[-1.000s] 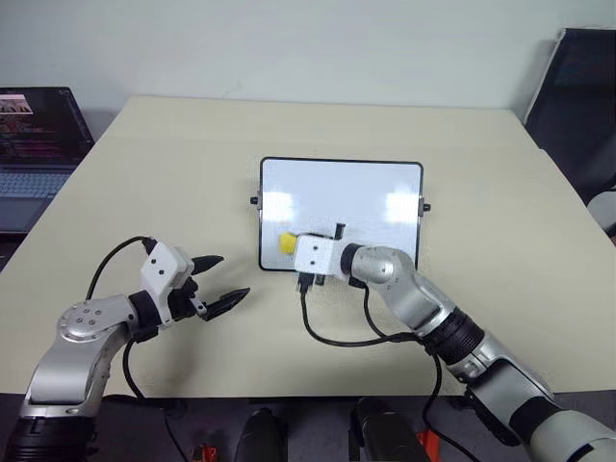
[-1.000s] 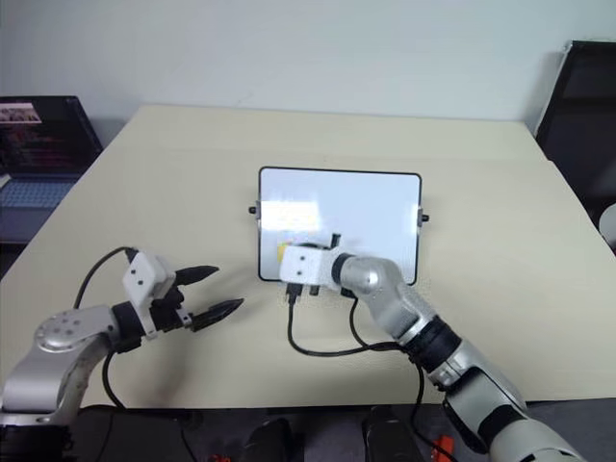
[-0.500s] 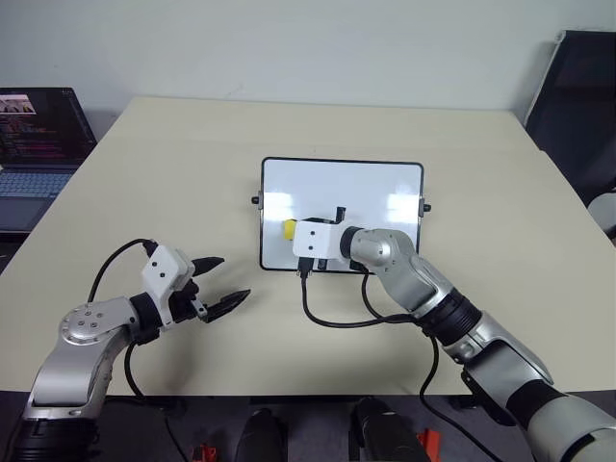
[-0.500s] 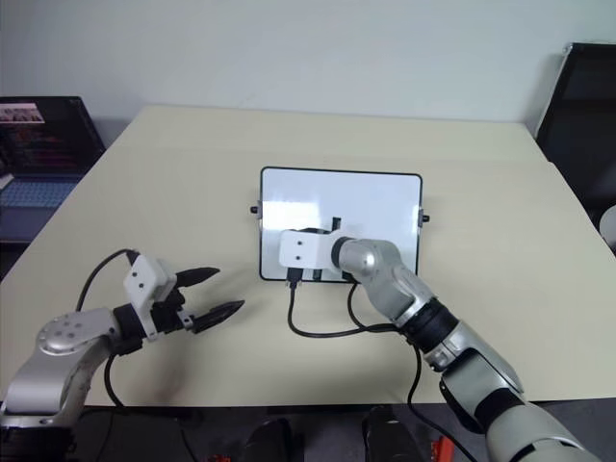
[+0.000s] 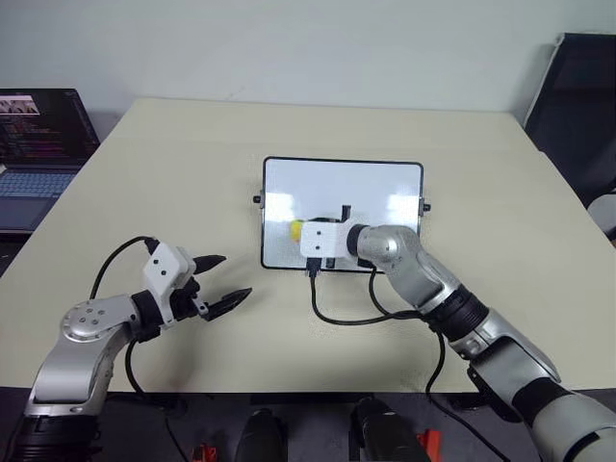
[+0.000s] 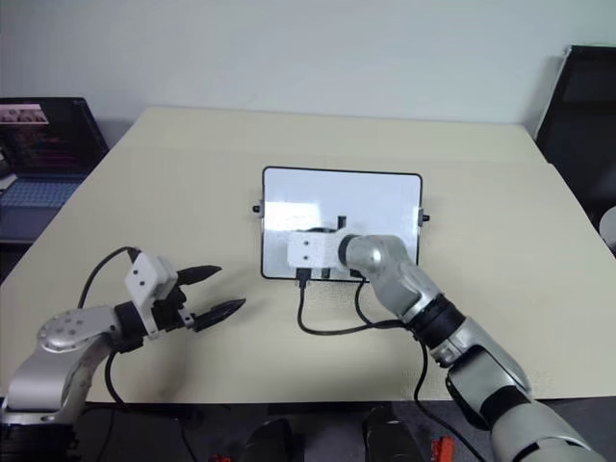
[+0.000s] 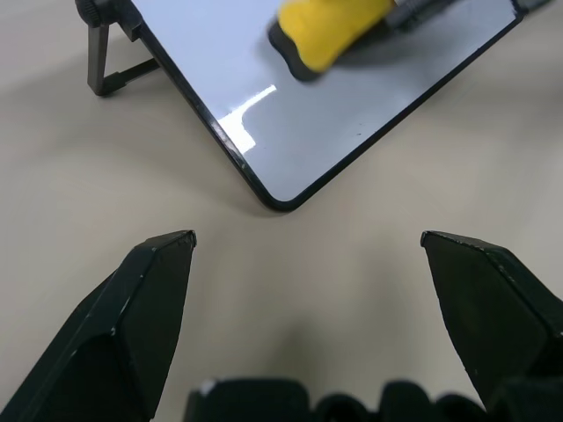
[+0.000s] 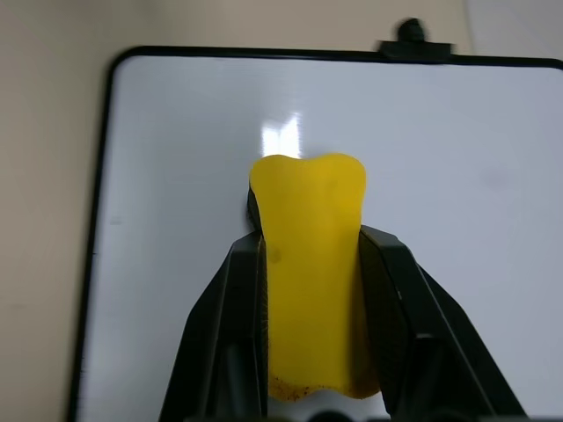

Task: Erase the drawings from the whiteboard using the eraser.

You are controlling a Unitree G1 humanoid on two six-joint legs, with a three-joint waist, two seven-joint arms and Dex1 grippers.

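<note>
The whiteboard (image 5: 343, 214) sits at centre frame on the beige table (image 5: 192, 173), its surface reading blank white with two bright glare patches. No drawings can be made out on it; the portion under the arm is covered.

The right gripper (image 8: 310, 264) is clamped shut on the eraser (image 8: 310, 281), both black fingers (image 8: 230, 316) pressing the flanks of the yellow block. In the left eye view the eraser (image 5: 295, 230) appears as a small yellow tip at the left-centre of the board, mostly hidden behind the white wrist housing (image 5: 323, 241). Its dark underside shows in the left wrist view (image 7: 290, 66), at or just above the board face; contact cannot be confirmed.

The left gripper (image 5: 219, 281) hovers over bare table at lower left of the frame, fingers spread wide and holding nothing, well apart from the board's near corner.

A laptop (image 5: 38, 144) is cut off at the left edge. A dark flat panel is cut off at the upper right edge.
</note>
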